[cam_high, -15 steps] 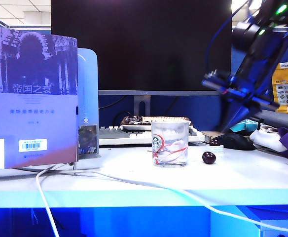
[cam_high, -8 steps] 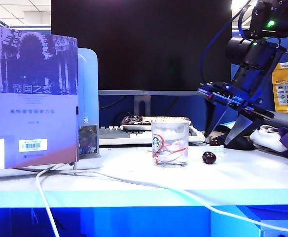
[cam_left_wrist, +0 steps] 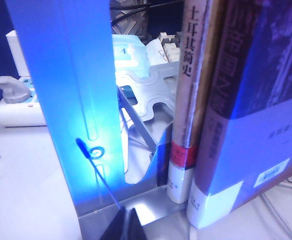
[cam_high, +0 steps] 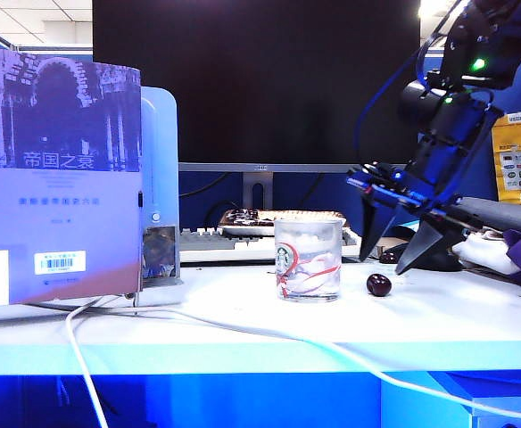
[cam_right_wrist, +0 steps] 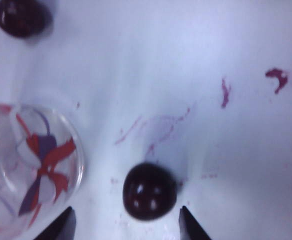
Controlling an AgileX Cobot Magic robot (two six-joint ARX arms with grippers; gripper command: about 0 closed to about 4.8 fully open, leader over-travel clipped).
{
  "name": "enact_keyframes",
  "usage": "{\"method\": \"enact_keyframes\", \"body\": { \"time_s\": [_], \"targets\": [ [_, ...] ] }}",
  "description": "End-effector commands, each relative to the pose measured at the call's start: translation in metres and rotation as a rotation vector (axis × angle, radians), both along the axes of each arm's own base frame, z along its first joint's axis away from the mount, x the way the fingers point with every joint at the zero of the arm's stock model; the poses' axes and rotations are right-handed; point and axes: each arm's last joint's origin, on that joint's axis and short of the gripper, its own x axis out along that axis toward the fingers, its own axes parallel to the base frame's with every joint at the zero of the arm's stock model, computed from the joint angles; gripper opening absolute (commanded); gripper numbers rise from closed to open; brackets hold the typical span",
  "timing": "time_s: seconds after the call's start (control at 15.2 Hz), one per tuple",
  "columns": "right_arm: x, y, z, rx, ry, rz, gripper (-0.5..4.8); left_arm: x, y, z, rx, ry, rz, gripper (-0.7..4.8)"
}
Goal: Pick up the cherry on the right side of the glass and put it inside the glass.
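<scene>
The right hand (cam_high: 388, 259) is being held wide above the cherry (cam_high: 378, 284), at 3 o'clock from the glass (cam_high: 307, 259), ready for straddling it; the left hand (cam_left_wrist: 122, 227) is parked by books, shut and empty.

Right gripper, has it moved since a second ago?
Yes. The right gripper has come down and leftward against the monitor, jaws now open just above the cherry, right of the glass.

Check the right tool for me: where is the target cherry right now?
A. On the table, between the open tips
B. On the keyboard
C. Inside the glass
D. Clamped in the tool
A. In the right wrist view the cherry lies on the table between the open right tool tips, beside the glass.
</scene>
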Motion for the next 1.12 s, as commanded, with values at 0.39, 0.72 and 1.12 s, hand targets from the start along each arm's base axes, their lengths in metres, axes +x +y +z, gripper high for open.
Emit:
{"method": "enact_keyframes", "body": {
  "time_s": [0.39, 0.72, 1.12],
  "targets": [
    [0.007, 0.005, -0.009, -0.034, -0.028, -0.024, 2.75, 0.0, 0.0, -0.001, 0.004, 0.01, -0.004, -0.05],
    [0.017, 0.007, -0.013, -0.033, -0.002, -0.02, 2.75, 0.0, 0.0, -0.001, 0.004, 0.01, -0.004, -0.05],
    [0.017, 0.008, -0.015, -0.043, 0.028, -0.021, 2.69, 0.0, 0.0, -0.001, 0.004, 0.01, -0.004, -0.05]
  ]
}}
